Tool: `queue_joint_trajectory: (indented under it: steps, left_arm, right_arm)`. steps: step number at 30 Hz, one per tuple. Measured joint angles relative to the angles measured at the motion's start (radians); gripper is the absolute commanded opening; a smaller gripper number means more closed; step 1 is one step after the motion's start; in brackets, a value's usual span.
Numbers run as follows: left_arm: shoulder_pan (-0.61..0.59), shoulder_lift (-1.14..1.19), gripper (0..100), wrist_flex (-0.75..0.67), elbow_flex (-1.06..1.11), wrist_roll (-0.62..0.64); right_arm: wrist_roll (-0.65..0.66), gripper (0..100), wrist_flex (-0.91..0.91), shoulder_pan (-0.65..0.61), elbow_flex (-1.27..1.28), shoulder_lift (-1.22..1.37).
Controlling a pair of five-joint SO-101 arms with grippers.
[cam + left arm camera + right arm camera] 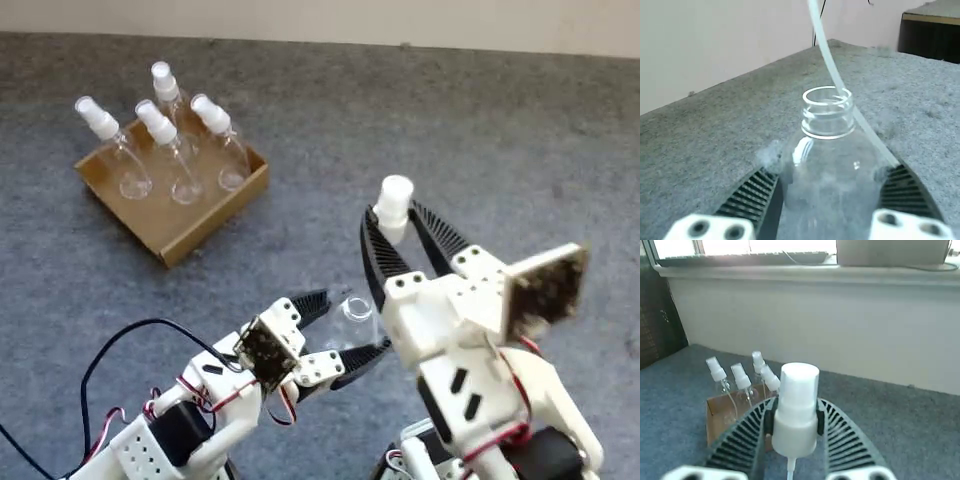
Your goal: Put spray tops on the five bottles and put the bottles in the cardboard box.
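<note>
My left tool point(351, 322) is clenched round the open bottle's point(826, 170) body. My right tool point(393, 214) grasps the spray top point(797, 390), whose tube passes outside the bottle's neck. Probably light, slick plastic, so I grip the sides gently.

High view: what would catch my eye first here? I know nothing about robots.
The right gripper is shut on a white spray top, held up over the middle of the table. Just below it, the left gripper clamps an open clear bottle, with the top's thin tube passing outside its neck. At the far left, a cardboard box holds four capped bottles.
</note>
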Motion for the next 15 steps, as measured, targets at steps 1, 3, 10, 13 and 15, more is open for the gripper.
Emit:
queue_joint_trajectory:
  steps: [1, 3, 10, 13, 15]
  left_arm:
    - [0.0, 0.0, 18, -0.009, 0.0, 0.0]
    - [0.0, 0.0, 18, -0.021, 0.0, 0.0]
    - [0.0, 0.0, 18, -0.028, 0.0, 0.0]
    - [0.0, 0.0, 18, -0.028, 0.0, 0.0]
    - [0.0, 0.0, 18, -0.028, 0.0, 0.0]
  right_arm:
    - [0.0, 1.5, 0.0, -0.008, 0.023, 0.0]
    - [0.0, 1.5, 0.0, -0.021, 0.063, 0.002]
    - [0.006, 1.5, 0.0, -0.028, 0.041, 0.009]
    - [0.006, 1.5, 0.0, -0.028, -0.051, 0.003]
    - [0.006, 1.5, 0.0, -0.028, -0.118, -0.005]
